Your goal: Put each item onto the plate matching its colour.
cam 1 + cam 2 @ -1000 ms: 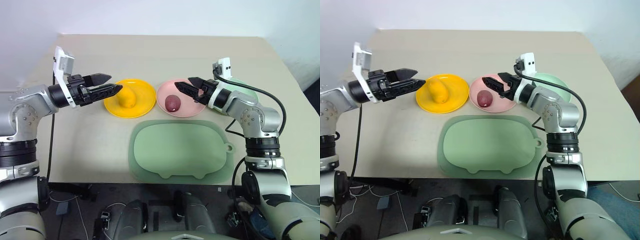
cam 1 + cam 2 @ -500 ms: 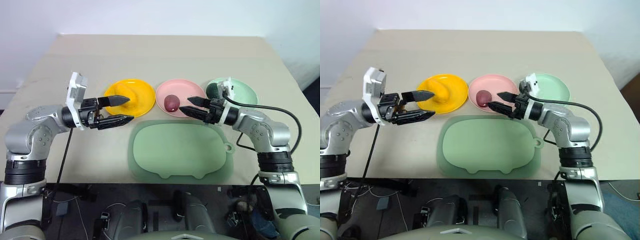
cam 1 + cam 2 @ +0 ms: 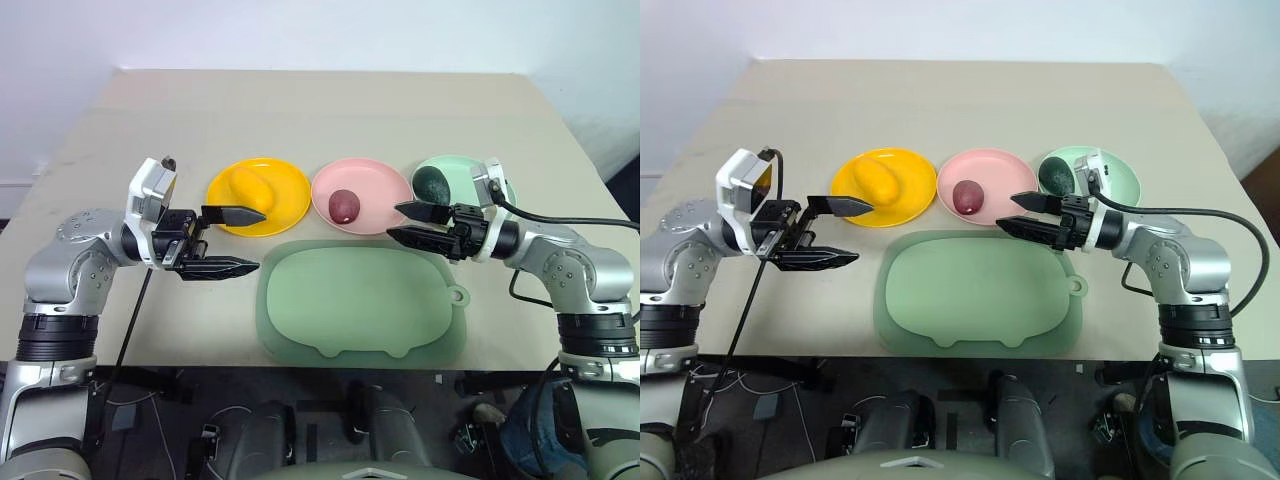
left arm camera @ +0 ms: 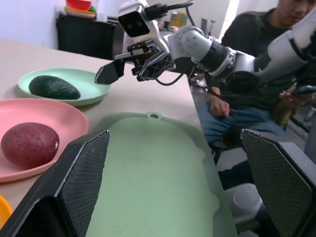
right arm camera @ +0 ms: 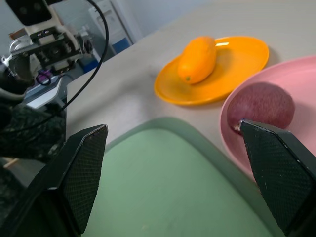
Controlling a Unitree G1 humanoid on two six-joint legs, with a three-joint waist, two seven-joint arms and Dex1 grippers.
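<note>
A yellow fruit (image 3: 248,187) lies on the yellow plate (image 3: 288,205). A dark red item (image 3: 343,205) sits on the pink plate (image 3: 378,188), and a dark green avocado (image 3: 432,182) rests on the mint plate (image 3: 468,168). My left gripper (image 3: 258,238) hangs open just in front of the yellow plate, pointing inward, with nothing between its fingers. My right gripper (image 3: 393,220) is open and empty in front of the pink and mint plates, pointing toward the left one. The left wrist view shows the avocado (image 4: 54,87) and the red item (image 4: 28,144).
A larger dull-green mat (image 3: 360,300) with a tab lies at the table's front centre, between the two grippers. The beige table (image 3: 330,110) is bare behind the plates. In the left wrist view a seated person (image 4: 256,64) is beyond the table's right side.
Both arms have drawn back from over the plates toward the table's front edge. The left gripper left the yellow plate, the right left the pink plate. Both now point inward, still open.
</note>
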